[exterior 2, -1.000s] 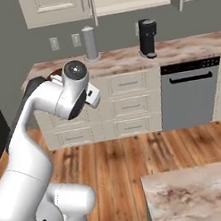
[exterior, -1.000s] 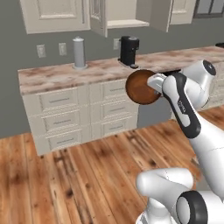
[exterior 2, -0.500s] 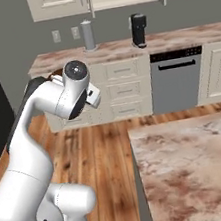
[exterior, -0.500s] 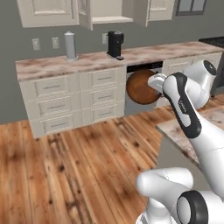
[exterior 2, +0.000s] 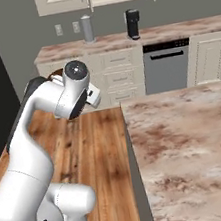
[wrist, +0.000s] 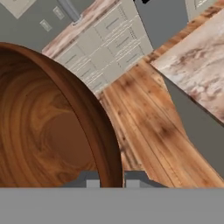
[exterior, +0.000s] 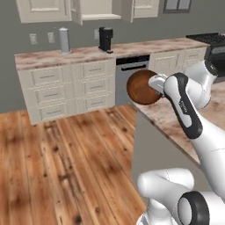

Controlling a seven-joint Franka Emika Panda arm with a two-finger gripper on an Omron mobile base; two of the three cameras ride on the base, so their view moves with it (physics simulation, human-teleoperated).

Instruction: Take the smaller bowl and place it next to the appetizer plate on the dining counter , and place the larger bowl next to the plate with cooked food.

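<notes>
wood bowl (wrist: 43, 131) rim pinched betw. finger tips (wrist: 89, 180), fills left; plank floor (wrist: 144, 118), island counter (wrist: 197, 57) corner right, drawers (wrist: 100, 39) beyond.

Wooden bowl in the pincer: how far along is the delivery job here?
Done: a brown wooden bowl is picked up. In hand: the pincer is shut on its rim, carrying it beside the marbled dining counter. Left: setting it down by its plate, then the other bowl; which bowl this is, I cannot tell.
</notes>
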